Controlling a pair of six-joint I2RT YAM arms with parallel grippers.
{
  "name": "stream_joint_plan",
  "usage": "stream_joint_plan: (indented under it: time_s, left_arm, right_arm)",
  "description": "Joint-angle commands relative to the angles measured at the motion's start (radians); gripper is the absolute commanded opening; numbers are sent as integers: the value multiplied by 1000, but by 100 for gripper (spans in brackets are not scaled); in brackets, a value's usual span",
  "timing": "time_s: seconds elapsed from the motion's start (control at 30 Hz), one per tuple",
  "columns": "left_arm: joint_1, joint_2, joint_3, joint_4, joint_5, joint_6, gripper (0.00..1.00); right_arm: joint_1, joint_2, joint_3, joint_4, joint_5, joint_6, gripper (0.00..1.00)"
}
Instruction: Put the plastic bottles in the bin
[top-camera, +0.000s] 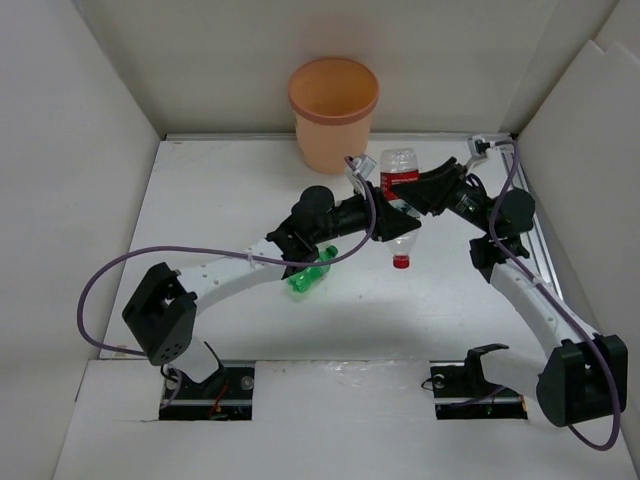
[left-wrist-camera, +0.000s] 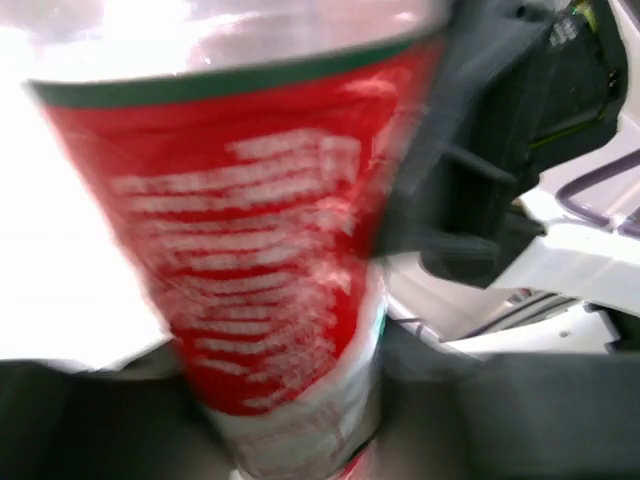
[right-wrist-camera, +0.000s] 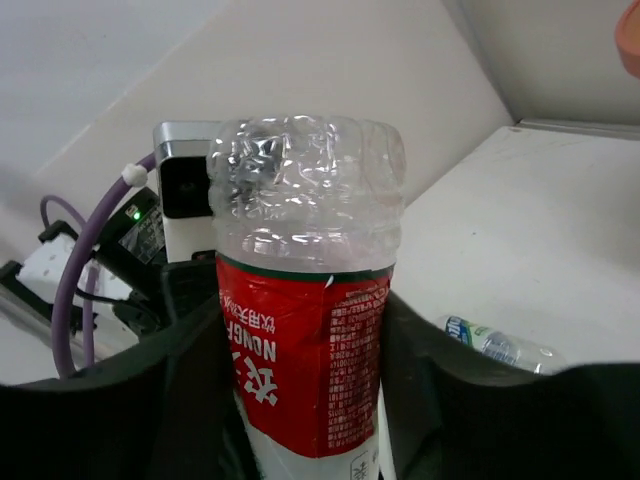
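Left hand (top-camera: 386, 221) clamps and right hand (top-camera: 420, 193) releases the red-label bottle (top-camera: 400, 166), green bottle (top-camera: 310, 279) lying near, bin (top-camera: 331, 142) beyond.

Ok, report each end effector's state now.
Left end effector: closed on the red-labelled bottle.
Right end effector: opening around the same bottle.

The bin (top-camera: 333, 115) stands midway along the surface's (top-camera: 200, 200) far edge. Before it, a bottle (top-camera: 401, 245) sits between the left hand (top-camera: 392, 222) and the right hand (top-camera: 415, 192). A second bottle (top-camera: 308, 279) lies to its left, under the left arm (top-camera: 240, 268).
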Motion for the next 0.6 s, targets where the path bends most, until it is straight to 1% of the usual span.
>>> stream_joint_plan:
  time_s: [0.0,0.03,0.07,0.1,0.13,0.2,0.23,0.27,0.3,0.33,0.37,0.4,0.43,0.47,0.53,0.57]
  left_arm:
    - [-9,-15,43,88,98,-24,9]
    - [-9,-15,54,71,86,-9,6]
    - [-9,-15,72,55,86,0,1]
    - [0,-26,83,14,75,11,0]
    - [14,-35,93,-6,57,33,0]
    - [37,-44,138,-55,29,59,0]
    - [52,-44,161,-121,-20,74,0]
    - [88,-44,190,-167,-63,112,0]
    - [109,-44,268,-214,-107,125,1]
    - [135,-31,315,-260,-149,125,2]
    - [193,11,369,-347,-205,134,2]
    - [221,38,487,-388,-233,158,2]
    - [247,69,550,-429,-265,174,2]
    - [287,138,675,-496,-340,194,2]
    - [319,219,805,-551,-425,229,0]
    - [333,308,868,-593,-468,246,0]
  right_arm:
    - [-14,-5,3,149,-12,48,60]
    - [-29,-5,14,139,-12,48,81]
    - [-38,-5,14,130,-12,48,86]
    - [-54,-18,25,110,-12,39,98]
    - [-72,-29,25,86,0,25,100]
    - [-142,-69,34,-26,19,-34,100]
    - [-171,-86,34,-79,33,-59,100]
    - [-228,-103,45,-141,68,-120,100]
    - [-251,-119,45,-254,88,-149,100]
    - [-270,-148,45,-299,100,-177,100]
    - [-284,-161,45,-328,100,-199,100]
    - [-294,-170,45,-362,109,-226,100]
    - [-294,-179,45,-362,109,-236,100]
    - [-304,-179,32,-374,100,-246,100]
    - [-304,-179,32,-375,91,-255,100]
    - [-304,-179,20,-384,91,-256,100]
